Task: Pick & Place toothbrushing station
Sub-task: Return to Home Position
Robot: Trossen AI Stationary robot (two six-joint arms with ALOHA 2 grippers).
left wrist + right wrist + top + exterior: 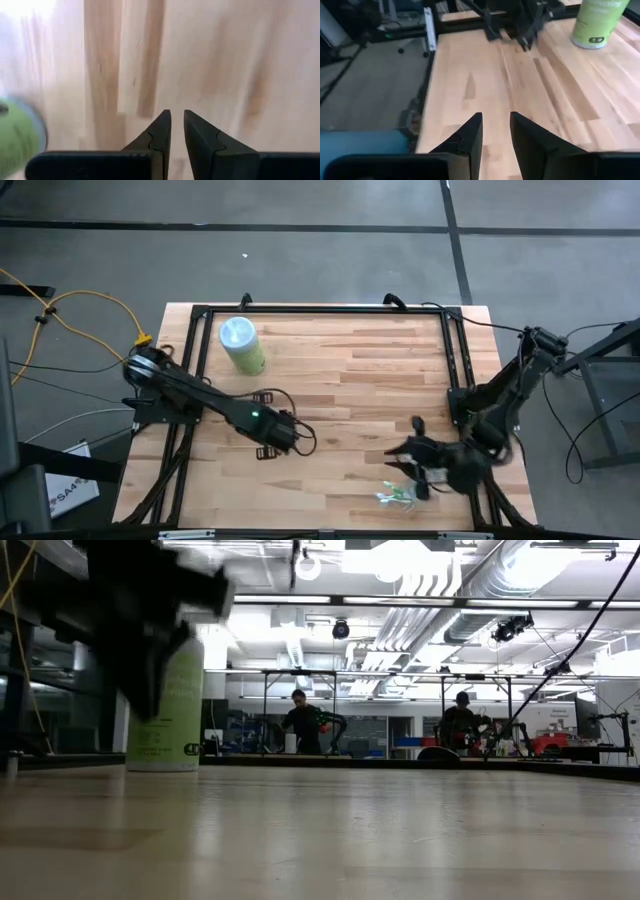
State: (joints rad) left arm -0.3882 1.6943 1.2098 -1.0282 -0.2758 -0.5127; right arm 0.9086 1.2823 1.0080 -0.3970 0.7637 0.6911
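Toothbrushes (397,497): a small green-and-white cluster lying on the table (380,370), just beside my right gripper (405,460), on the side nearer the table's edge. I cannot tell from the overhead view whether they sit inside a clear holder; the detail is too small.

Right gripper: well above the wood, close to the table's corner. In my right wrist view its two dark fingers (470,135) are parted by a narrow gap, with nothing between them. Bare planks lie ahead of them.

Left gripper (268,450): well apart from the toothbrushes, out over the middle of the table, pointed down at the boards. Its fingers (161,132) also show a slim gap and hold nothing.

Pale-green canister (241,345): upright, well beyond my left gripper toward the far edge of the table, touching neither arm. It shows far ahead of my right fingers (597,22), and its blurred side shows at the edge of the left wrist view (15,135).

Low view: the canister (165,710) stands with a blurred dark arm part in front of it. Two people (300,722) are in the room beyond, well clear of the table.
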